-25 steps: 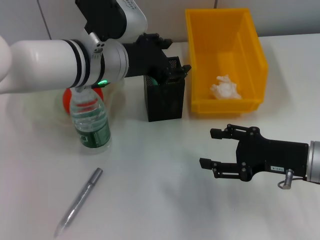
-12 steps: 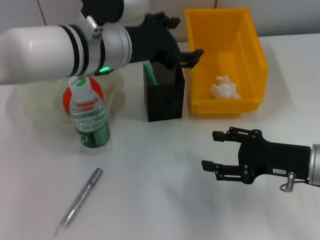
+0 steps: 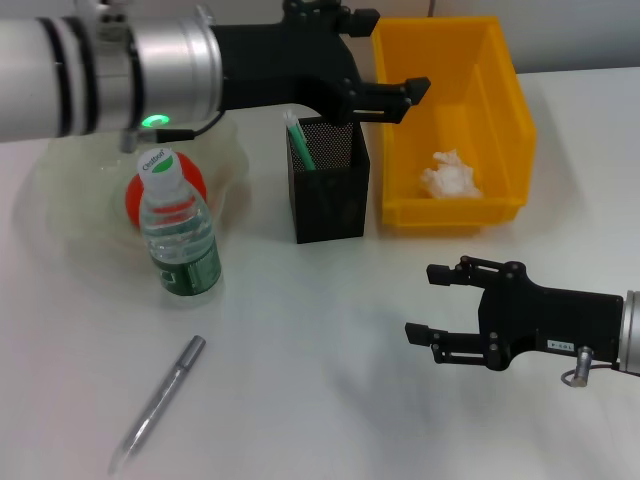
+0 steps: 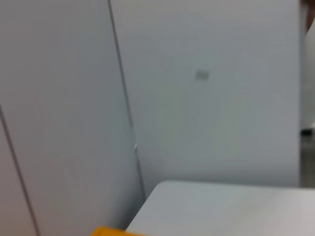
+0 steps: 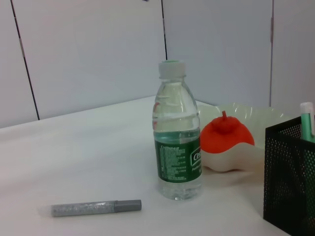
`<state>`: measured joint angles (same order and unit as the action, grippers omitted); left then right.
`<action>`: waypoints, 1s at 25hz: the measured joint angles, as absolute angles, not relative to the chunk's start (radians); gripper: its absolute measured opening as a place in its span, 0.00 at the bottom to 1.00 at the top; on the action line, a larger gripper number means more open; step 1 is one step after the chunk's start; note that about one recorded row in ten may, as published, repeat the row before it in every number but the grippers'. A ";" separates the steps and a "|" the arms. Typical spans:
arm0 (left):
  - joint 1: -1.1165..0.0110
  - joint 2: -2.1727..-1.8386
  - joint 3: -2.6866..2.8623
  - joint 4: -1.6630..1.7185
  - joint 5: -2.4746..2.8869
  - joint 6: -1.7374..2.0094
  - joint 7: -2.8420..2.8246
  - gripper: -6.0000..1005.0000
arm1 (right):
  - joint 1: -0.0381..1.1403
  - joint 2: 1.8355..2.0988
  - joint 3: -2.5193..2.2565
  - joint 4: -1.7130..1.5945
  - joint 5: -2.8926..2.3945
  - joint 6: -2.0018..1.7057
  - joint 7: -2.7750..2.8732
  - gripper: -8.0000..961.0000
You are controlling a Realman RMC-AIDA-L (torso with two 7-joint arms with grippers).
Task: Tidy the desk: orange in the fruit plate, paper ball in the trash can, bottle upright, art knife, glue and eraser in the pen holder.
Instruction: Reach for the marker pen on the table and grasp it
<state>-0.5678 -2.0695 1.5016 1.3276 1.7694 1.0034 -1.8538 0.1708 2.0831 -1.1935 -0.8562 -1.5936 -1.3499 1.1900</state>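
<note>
My left claw (image 3: 385, 92) hangs spread and empty above the gap between the black mesh pen holder (image 3: 327, 190) and the yellow trash can (image 3: 455, 110). My right claw (image 3: 448, 305) hovers low over the worktop (image 3: 320, 400), also spread, pinching nothing.

The 1 stray item I can see is the art knife (image 3: 156, 402), a slim grey stick lying flat near the front edge on my left side, in front of the upright bottle (image 3: 180, 235). Its long axis runs diagonally, the far end angled toward the bottle. It lies well apart from both claws; I judge the right one better placed, since it is already low and its wrist view faces the knife. The orange (image 3: 165, 195) sits in the fruit plate (image 3: 75, 200), the paper ball (image 3: 450, 175) in the can.
</note>
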 joint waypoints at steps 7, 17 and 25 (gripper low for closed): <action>-0.514 -2.068 1.389 1.340 1.704 1.171 -1.813 0.86 | 0.170 2.083 -1.153 -0.856 -1.593 -1.397 1.175 0.82; -0.435 -2.066 1.345 1.336 1.648 1.330 -1.741 0.86 | 0.170 2.080 -0.914 -0.836 -1.592 -1.658 1.129 0.82; -0.366 -2.064 1.337 1.344 1.642 1.469 -1.722 0.86 | 0.166 2.080 -0.882 -0.834 -1.601 -1.684 1.125 0.82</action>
